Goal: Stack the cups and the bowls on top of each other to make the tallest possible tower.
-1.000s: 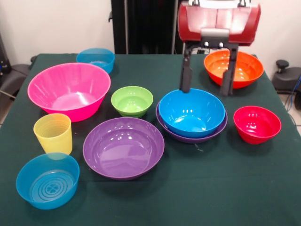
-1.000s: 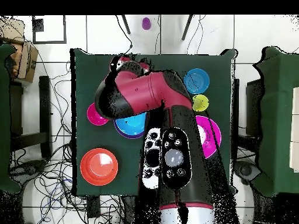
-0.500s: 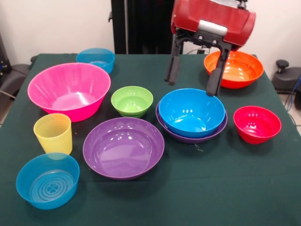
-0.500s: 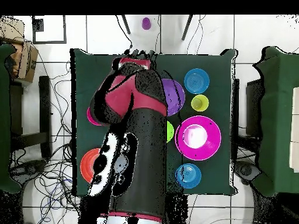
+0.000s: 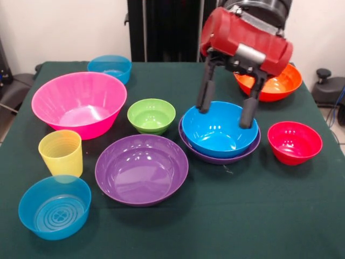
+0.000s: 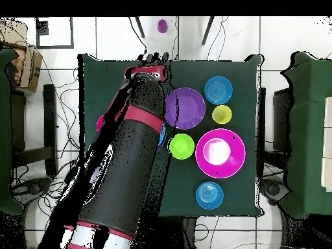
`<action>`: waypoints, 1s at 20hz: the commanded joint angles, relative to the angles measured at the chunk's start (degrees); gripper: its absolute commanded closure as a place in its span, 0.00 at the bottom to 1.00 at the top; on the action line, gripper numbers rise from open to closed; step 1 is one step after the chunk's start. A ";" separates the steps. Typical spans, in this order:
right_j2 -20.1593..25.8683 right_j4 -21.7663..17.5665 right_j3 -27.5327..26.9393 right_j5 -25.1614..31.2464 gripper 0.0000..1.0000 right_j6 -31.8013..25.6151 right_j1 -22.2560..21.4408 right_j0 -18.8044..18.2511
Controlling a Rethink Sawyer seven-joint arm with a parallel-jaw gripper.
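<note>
Two black fingers of the gripper [image 5: 225,105] hang spread with the jaws apart and nothing between them, tilted high above the table's front edge, in front of the blue bowl [image 5: 219,129], which sits nested in a purple bowl [image 5: 218,157] right of the table's [image 5: 226,216] middle. Behind the arm stands the orange bowl [image 5: 277,82], the red bowl [image 5: 294,142] lies to the right, and to the left sit the green bowl [image 5: 151,115], the big pink bowl [image 5: 79,103] and a second wide purple bowl [image 5: 141,169]. Near the left edge the ribbed yellow cup [image 5: 61,152] stands upright just behind one clear blue bowl [image 5: 54,206], with the other clear blue bowl [image 5: 109,68] behind the big pink bowl.
</note>
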 commanded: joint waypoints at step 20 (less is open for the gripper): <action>-8.71 12.26 0.95 -7.67 0.00 3.97 7.14 -0.06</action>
